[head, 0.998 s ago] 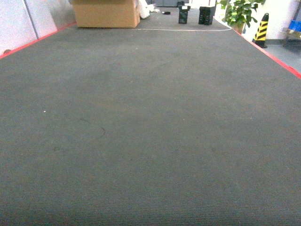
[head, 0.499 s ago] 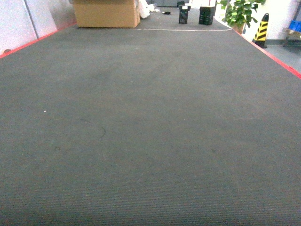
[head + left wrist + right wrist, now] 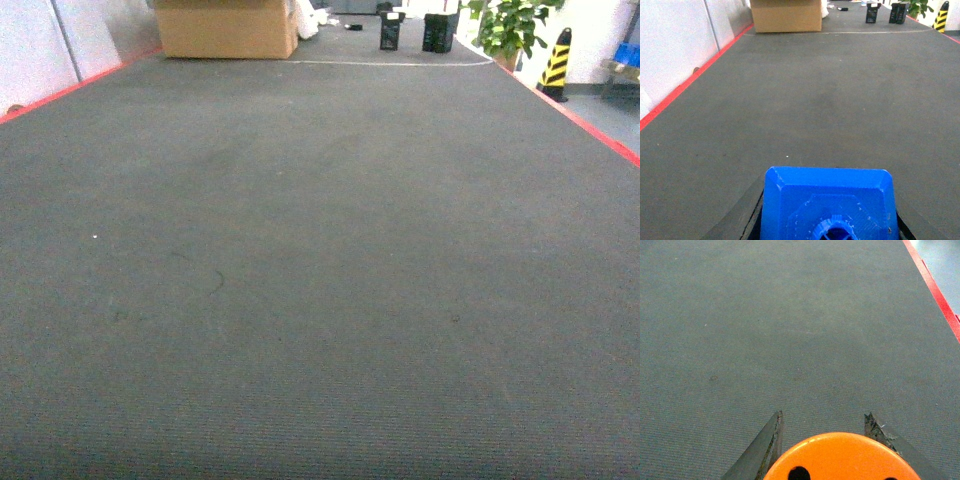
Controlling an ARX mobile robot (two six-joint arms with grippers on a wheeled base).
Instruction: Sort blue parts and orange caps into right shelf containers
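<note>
Grey carpet (image 3: 320, 280) edged in red tape, cardboard box (image 3: 226, 28) at the far end, blue part (image 3: 829, 205) clamped by left gripper (image 3: 829, 220), orange cap (image 3: 842, 457) clamped by right gripper (image 3: 827, 450), scene unchanged from before.

**Grey carpet floor**

Dark grey carpet (image 3: 320, 280) edged with red strips (image 3: 575, 115). At 12 o'clock, far off, a cardboard box (image 3: 226, 28) and two black boxes (image 3: 438, 32); at 1 o'clock a potted plant (image 3: 508, 28) and a striped cone (image 3: 556, 64).

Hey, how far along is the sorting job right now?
Picked up: the left gripper holds a bright-blue plastic block, the right gripper an orange cylinder cap. Left: no blue crates show on the grey carpet, so both drops remain.
</note>
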